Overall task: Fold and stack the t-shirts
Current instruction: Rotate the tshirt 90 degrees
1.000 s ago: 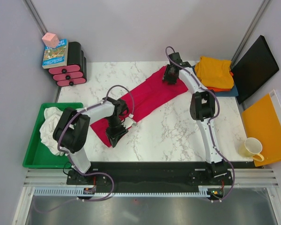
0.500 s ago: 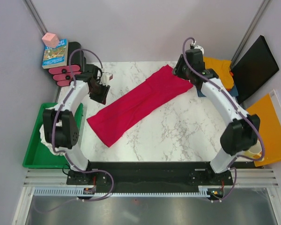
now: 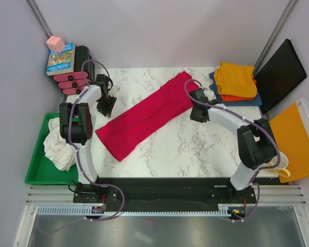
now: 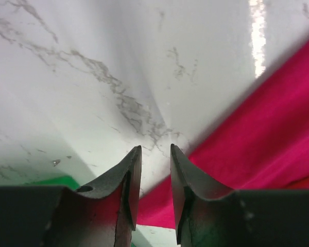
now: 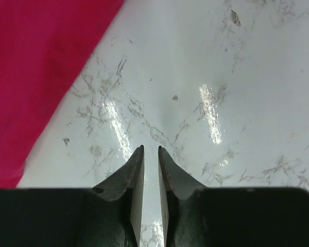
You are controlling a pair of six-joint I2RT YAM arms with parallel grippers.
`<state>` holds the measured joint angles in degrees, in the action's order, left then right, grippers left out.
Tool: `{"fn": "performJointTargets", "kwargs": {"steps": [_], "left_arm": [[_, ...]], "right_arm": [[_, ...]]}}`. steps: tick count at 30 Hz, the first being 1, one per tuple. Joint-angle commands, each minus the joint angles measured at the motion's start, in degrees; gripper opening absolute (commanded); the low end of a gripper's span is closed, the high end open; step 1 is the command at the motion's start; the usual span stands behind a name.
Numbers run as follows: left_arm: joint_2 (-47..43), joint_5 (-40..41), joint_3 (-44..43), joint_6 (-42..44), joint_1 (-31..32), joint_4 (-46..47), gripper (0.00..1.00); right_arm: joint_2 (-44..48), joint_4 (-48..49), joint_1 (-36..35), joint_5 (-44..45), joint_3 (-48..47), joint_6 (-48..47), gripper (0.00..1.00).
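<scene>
Diagonally across the marble table (image 3: 195,149) lies the crimson-red t-shirt (image 3: 144,116), folded into a long flat strip that runs from near left to far right, with nothing gripping it. At the left edge a green tray (image 3: 36,175) holds a crumpled white t-shirt (image 3: 56,146). In the far right corner is a stack of shirts: a yellow-orange t-shirt (image 3: 236,78) on top, an orange t-shirt (image 3: 232,97) showing under it, and a blue t-shirt (image 3: 257,100) at the bottom.

The left gripper (image 3: 107,105) hangs over bare marble just beside the strip's far-left edge. Its wrist view shows the left gripper (image 4: 155,149) with only a narrow gap between the fingers and nothing in it. The red cloth (image 4: 268,128) fills the right side there.

The right gripper (image 3: 198,114) sits just off the strip's far right end. Seen from its own wrist, the right gripper (image 5: 151,149) is closed to a thin slit and empty, above marble, with the red cloth (image 5: 36,67) off to the left.

Pink-and-black cases (image 3: 77,77) stand at the far left corner, with a book (image 3: 61,58) and a pink block (image 3: 55,43) beside them. A mug (image 3: 276,162) stands at the right.
</scene>
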<state>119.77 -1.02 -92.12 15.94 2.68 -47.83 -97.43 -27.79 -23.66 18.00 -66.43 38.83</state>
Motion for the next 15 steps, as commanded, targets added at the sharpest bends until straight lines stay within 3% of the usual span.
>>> {"fn": "performJointTargets", "kwargs": {"steps": [1,5,15], "left_arm": [[2.2,3.9,-0.6,-0.3,-1.1,1.2,0.36],[2.7,4.7,2.9,1.4,-1.2,0.7,0.35],[-2.7,4.4,18.4,10.9,0.0,-5.4,0.33]], "right_arm": [[-4.5,2.2,-0.2,5.0,-4.1,2.3,0.25],[-12.2,-0.2,0.3,6.7,-9.6,1.1,0.27],[-35.4,-11.0,1.3,7.5,-35.0,-2.4,0.3]]}}
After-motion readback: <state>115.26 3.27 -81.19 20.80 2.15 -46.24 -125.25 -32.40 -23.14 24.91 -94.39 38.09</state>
